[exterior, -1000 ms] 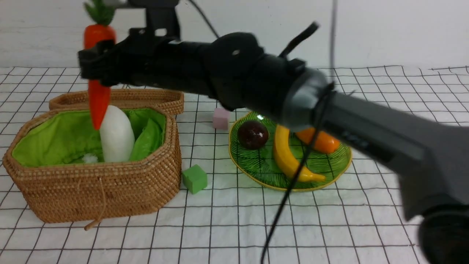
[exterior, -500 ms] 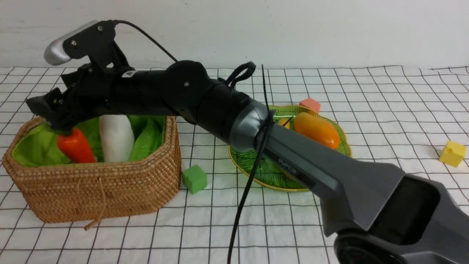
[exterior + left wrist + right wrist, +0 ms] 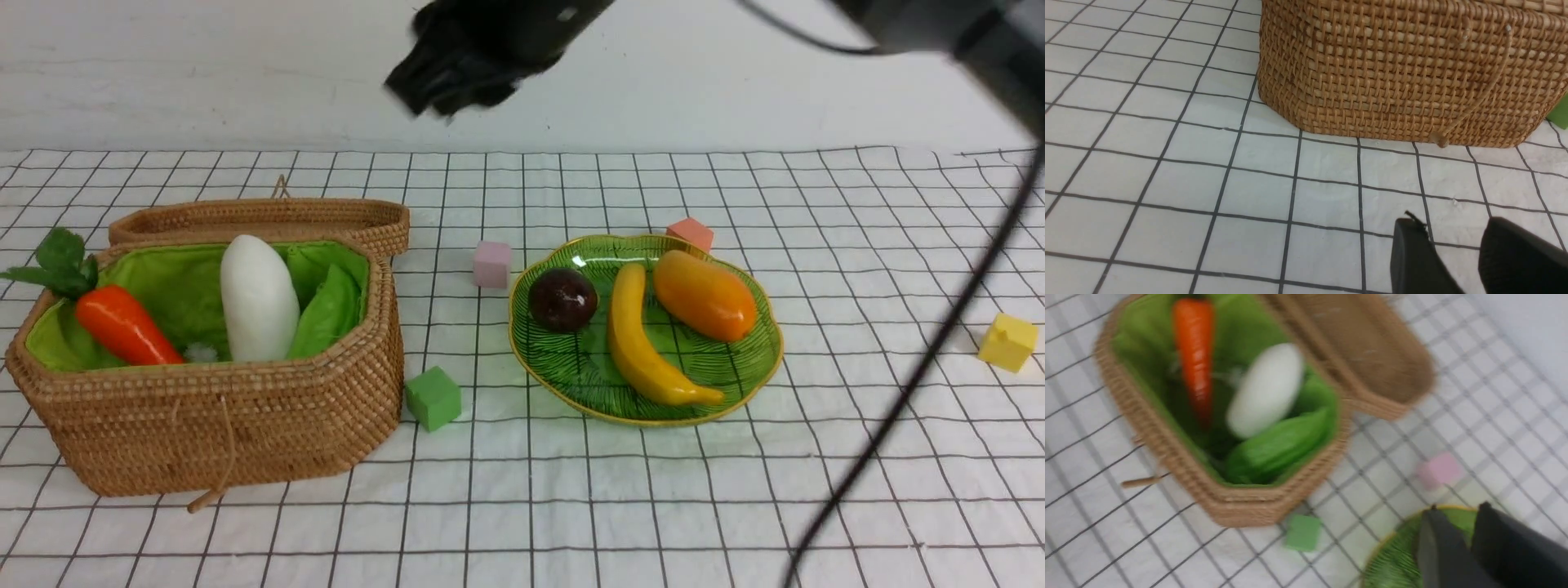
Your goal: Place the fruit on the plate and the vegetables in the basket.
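At the left of the front view, the carrot [image 3: 122, 325] now lies released inside the basket [image 3: 204, 425] beside the radish [image 3: 259, 298]; half a second ago the right gripper [image 3: 457, 77] hung over it; that gripper has risen to the upper centre, jaws nearly closed and empty; the left gripper [image 3: 1457, 253] holds nothing, jaws slightly parted; at right, the purple fruit [image 3: 562, 299], banana [image 3: 645, 343] and mango [image 3: 704, 295] rest on the plate [image 3: 571, 376]; sorting appears complete.

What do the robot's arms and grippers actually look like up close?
The right gripper has flat matte black fingers, squared at the tips. In the front view its arm is dark grey to black, with a thin black cable trailing down. The left gripper shows similar black fingers. No markings are legible.
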Controlling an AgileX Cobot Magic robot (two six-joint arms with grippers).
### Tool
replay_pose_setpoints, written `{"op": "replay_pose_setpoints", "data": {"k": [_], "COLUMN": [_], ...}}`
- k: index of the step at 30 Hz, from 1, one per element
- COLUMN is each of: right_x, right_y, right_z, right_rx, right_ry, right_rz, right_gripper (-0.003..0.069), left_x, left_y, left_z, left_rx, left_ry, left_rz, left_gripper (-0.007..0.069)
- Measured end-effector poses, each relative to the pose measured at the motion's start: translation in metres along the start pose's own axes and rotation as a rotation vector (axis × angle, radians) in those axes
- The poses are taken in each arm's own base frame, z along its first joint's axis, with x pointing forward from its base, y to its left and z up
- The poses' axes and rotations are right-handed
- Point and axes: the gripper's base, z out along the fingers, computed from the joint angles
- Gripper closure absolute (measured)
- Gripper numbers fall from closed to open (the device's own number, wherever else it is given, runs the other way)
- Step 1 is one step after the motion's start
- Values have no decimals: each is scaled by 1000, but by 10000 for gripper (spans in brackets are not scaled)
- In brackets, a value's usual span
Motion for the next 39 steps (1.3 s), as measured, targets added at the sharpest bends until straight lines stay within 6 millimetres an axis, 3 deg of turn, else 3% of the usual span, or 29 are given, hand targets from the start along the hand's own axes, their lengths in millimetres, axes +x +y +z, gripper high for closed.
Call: {"op": "replay_pose_setpoints", "data": {"k": [2, 3, 4, 5, 7, 15, 28, 31, 33, 36, 39], "right_x": [5, 10, 11, 22, 40, 92, 101, 107, 120, 155, 207], "right_y": [-10, -12, -12, -14, -12, 3, 5, 4, -4, -14, -13], "right_z": [-37, -53, -56, -73, -86, -88, -87, -108, -142, -182, -208], "right_rx": [51, 62, 62, 70, 72, 20, 14, 43, 116, 242, 396], "right_ry": [-17, -17, -16, 1, 49, 203, 231, 195, 84, -63, -201], "right_rz": [78, 106, 114, 143, 180, 252, 258, 192, 156, 238, 372], "right_gripper": [658, 666, 666, 667, 667, 666, 662, 660, 659, 656, 655], "left_x": [0, 0, 0, 0, 0, 0, 0, 0, 0, 0, 0], "left_y": [0, 0, 0, 0, 0, 0, 0, 0, 0, 0, 0], "left_z": [0, 0, 0, 0, 0, 0, 0, 0, 0, 0, 0], "left_rx": [0, 0, 0, 0, 0, 0, 0, 0, 0, 0, 0], "left_ry": [0, 0, 0, 0, 0, 0, 0, 0, 0, 0, 0], "left_rz": [0, 0, 0, 0, 0, 0, 0, 0, 0, 0, 0], "left_gripper": [386, 386, 386, 386, 386, 386, 386, 386, 386, 386, 386]}}
